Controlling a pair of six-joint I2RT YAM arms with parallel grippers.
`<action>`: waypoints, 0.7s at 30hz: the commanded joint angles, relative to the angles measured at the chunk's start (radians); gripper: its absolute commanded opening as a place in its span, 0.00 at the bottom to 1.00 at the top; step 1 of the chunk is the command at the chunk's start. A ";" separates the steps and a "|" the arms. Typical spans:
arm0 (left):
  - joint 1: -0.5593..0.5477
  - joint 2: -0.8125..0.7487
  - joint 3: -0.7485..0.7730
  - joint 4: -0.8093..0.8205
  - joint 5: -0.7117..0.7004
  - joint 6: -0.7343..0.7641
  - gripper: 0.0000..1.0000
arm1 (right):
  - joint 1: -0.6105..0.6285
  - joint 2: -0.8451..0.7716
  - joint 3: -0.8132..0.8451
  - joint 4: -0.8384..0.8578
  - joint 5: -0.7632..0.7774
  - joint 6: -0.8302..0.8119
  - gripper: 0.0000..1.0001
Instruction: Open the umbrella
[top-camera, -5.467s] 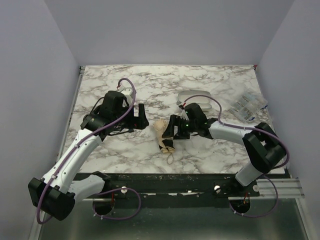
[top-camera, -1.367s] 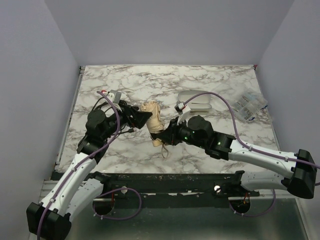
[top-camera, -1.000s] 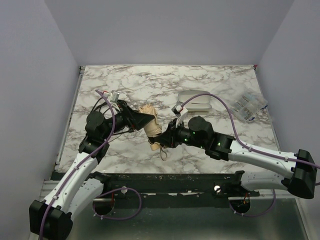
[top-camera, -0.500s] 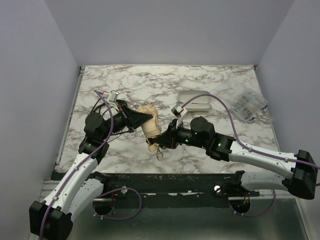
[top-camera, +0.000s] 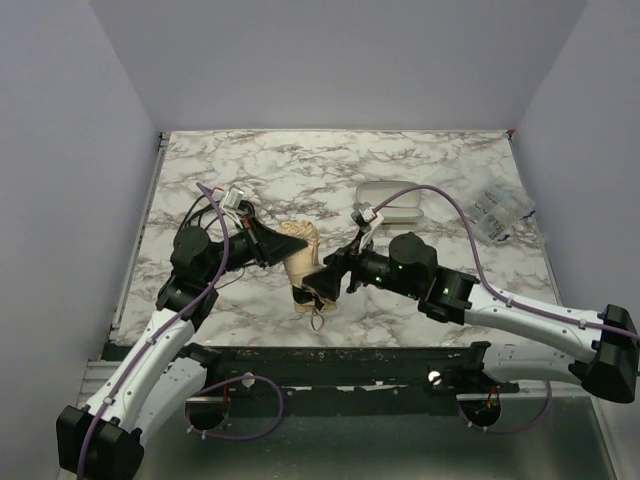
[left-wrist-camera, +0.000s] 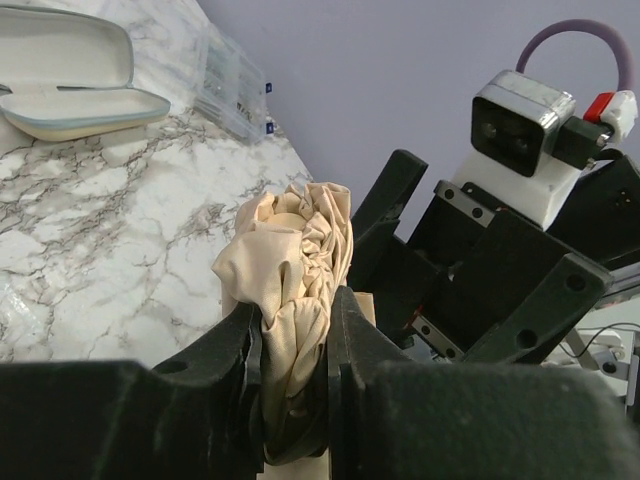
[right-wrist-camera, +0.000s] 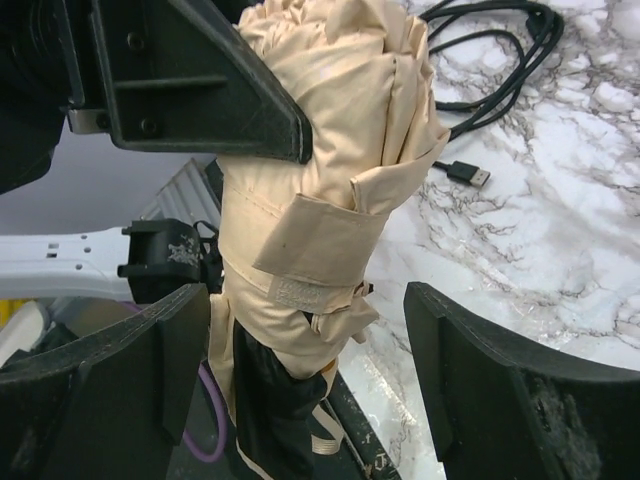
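The umbrella (top-camera: 300, 258), a folded tan bundle with a black lower end and a small wrist loop, hangs above the table's near middle. My left gripper (top-camera: 283, 243) is shut on its bunched upper fabric (left-wrist-camera: 290, 265), which is squeezed between the fingers (left-wrist-camera: 355, 340). My right gripper (top-camera: 322, 284) stands open around the lower part. Its pads (right-wrist-camera: 495, 375) sit on either side of the strapped bundle (right-wrist-camera: 330, 190) without touching it. A closure strap (right-wrist-camera: 312, 248) wraps the folds.
A pale oval case (top-camera: 392, 200) lies open at the back right of the marble table (top-camera: 420, 160). A clear plastic packet (top-camera: 497, 212) lies near the right wall. A black USB cable (right-wrist-camera: 490, 60) lies on the table by the left arm.
The left gripper has closed on the umbrella's upper fabric. The right gripper, shut on the lower end before, has opened. The umbrella has shifted slightly toward the near edge.
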 joint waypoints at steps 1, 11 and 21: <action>-0.004 -0.027 0.008 0.010 0.003 0.009 0.00 | 0.003 -0.037 0.042 -0.018 0.118 -0.007 0.85; -0.003 -0.016 0.008 -0.007 -0.023 0.025 0.00 | 0.002 0.049 0.165 -0.129 0.166 -0.001 0.66; -0.003 -0.022 0.023 -0.039 -0.042 0.051 0.00 | 0.004 0.074 0.174 -0.177 0.189 0.006 0.47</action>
